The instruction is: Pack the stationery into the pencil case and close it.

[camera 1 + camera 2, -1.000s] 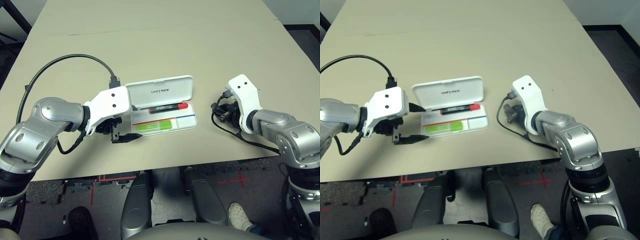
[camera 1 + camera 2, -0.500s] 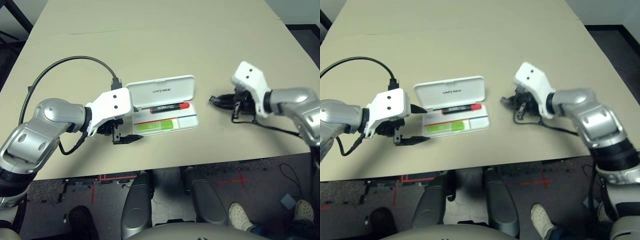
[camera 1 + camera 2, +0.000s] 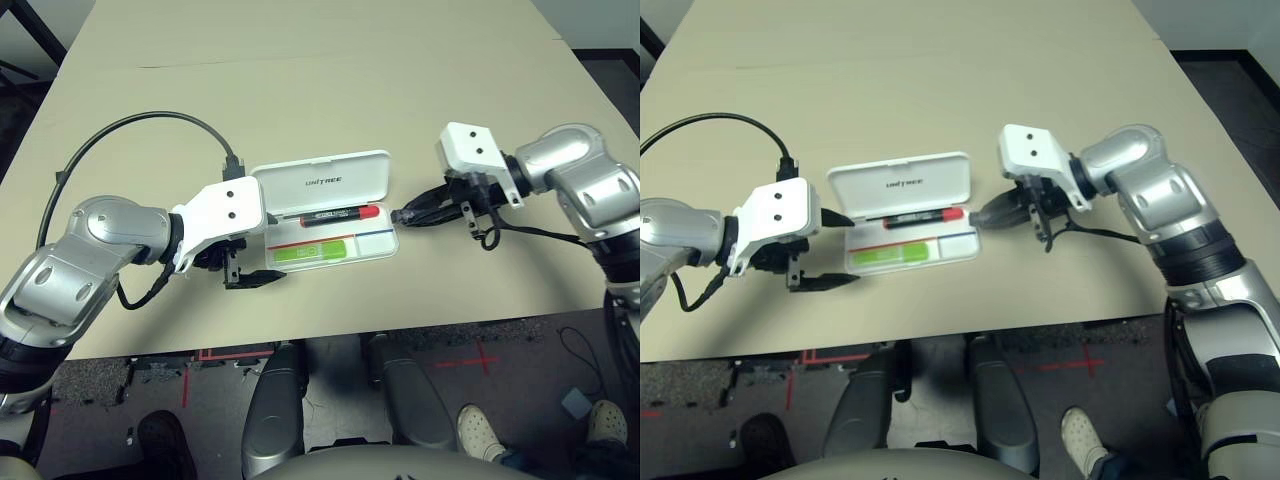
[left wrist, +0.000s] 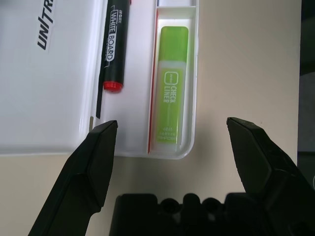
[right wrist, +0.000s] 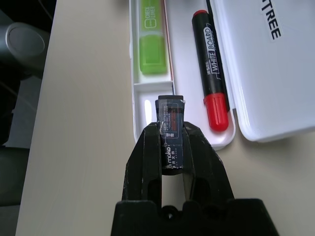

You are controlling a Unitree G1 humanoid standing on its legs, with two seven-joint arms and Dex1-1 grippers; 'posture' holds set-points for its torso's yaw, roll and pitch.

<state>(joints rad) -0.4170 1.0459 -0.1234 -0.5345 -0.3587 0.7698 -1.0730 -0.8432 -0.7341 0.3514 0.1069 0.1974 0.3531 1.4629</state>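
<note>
The white pencil case (image 3: 322, 183) lies open at the table's middle, its lid folded back with dark lettering on it. In its tray lie the red-capped marker (image 3: 336, 214) and the lime-green highlighter (image 3: 311, 252). My right gripper (image 3: 401, 215) is at the case's right end, shut on a tiny dark rectangular piece (image 5: 170, 129). The tip of the piece reaches over the small end compartment (image 5: 147, 105) beside the highlighter (image 5: 152, 37). My left gripper (image 3: 268, 247) stands open at the case's left end, its fingers (image 4: 101, 147) apart on either side of that end and holding nothing.
A black cable (image 3: 120, 130) loops over the table from my left wrist. Another cable (image 3: 545, 237) trails from the right wrist. The table's front edge (image 3: 330, 335) runs close below the case. Bare tabletop stretches behind the case.
My right arm has swung left across the table, bringing the dark piece to the case's right end. The left arm and the case have not moved.
</note>
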